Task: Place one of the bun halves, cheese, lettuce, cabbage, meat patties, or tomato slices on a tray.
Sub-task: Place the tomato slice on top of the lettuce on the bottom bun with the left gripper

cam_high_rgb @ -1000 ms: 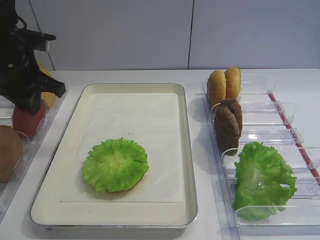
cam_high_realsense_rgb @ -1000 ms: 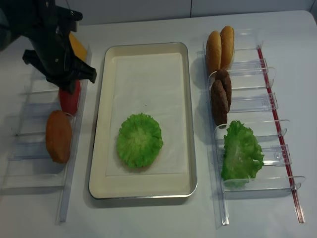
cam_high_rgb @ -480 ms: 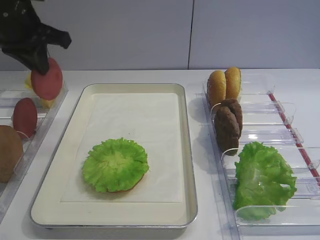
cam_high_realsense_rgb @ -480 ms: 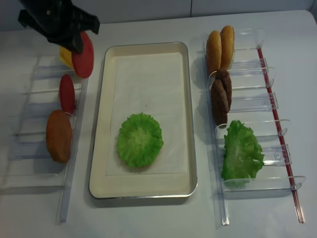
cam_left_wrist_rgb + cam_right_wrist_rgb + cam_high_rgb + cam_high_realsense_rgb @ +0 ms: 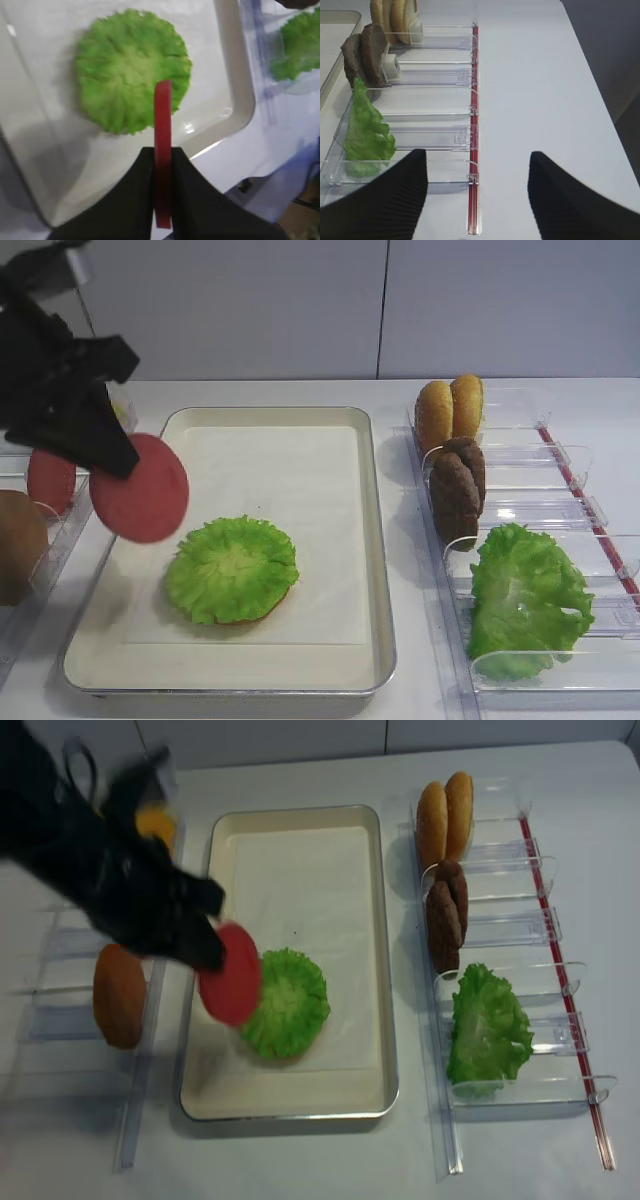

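One tomato slice (image 5: 140, 488) is gripped edge-on in the left pincer (image 5: 162, 165), its two black fingers (image 5: 137, 175) clamped tight against either face of the red disc. It hangs in the air over the left side of the tray (image 5: 375, 540), just left of the ruffled lettuce leaf (image 5: 231, 568) that lies on the cream paper liner (image 5: 290, 480) with a bun half peeking out beneath it. From the left wrist view the slice stands upright and narrow above the lettuce leaf, not touching it.

Off to the left, a clear plastic rack (image 5: 75, 990) holds another tomato slice (image 5: 48, 480) standing on edge, a brown bun half (image 5: 119, 995) nearer the front, and something yellow-orange (image 5: 155, 820) at the far end, mostly hidden by the arm.

On the right of the tray a second clear rack (image 5: 560, 500) carries two bun halves (image 5: 447, 410) at the back, two dark meat patties (image 5: 456, 490) behind a divider, and a bunch of lettuce (image 5: 525, 600) at the front.

Over the bare white table (image 5: 535, 75), beside the red strip (image 5: 474, 100) along that rack, the right pincer (image 5: 477, 200) hovers with its dark fingers (image 5: 395, 195) spread wide and nothing between them.
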`<control>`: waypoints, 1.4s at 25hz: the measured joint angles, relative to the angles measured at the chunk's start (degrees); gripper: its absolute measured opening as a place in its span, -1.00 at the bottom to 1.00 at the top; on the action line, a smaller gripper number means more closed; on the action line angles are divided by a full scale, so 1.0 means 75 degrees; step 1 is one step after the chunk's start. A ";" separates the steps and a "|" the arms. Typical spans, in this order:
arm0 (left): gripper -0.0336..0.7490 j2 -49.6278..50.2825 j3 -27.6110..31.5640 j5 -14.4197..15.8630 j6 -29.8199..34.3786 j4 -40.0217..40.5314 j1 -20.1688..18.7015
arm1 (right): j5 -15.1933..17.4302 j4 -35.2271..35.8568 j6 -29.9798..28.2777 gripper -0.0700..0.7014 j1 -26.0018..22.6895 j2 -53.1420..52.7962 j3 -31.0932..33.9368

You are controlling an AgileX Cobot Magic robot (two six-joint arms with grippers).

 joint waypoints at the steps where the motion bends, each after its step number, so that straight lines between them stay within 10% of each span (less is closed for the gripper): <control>1: -0.75 -0.0013 0.0301 -0.0184 0.0279 -0.0507 0.0000 | 0.0000 0.0000 0.0000 0.37 0.0000 0.0000 0.0000; 13: -0.75 0.1018 0.1488 -0.1567 0.2824 -0.3594 0.0000 | 0.0000 0.0000 0.0000 0.37 0.0000 0.0000 0.0000; 35: -0.75 0.1803 0.1488 -0.2062 0.2983 -0.3570 0.0000 | 0.0000 0.0000 0.0000 0.37 0.0000 0.0000 0.0000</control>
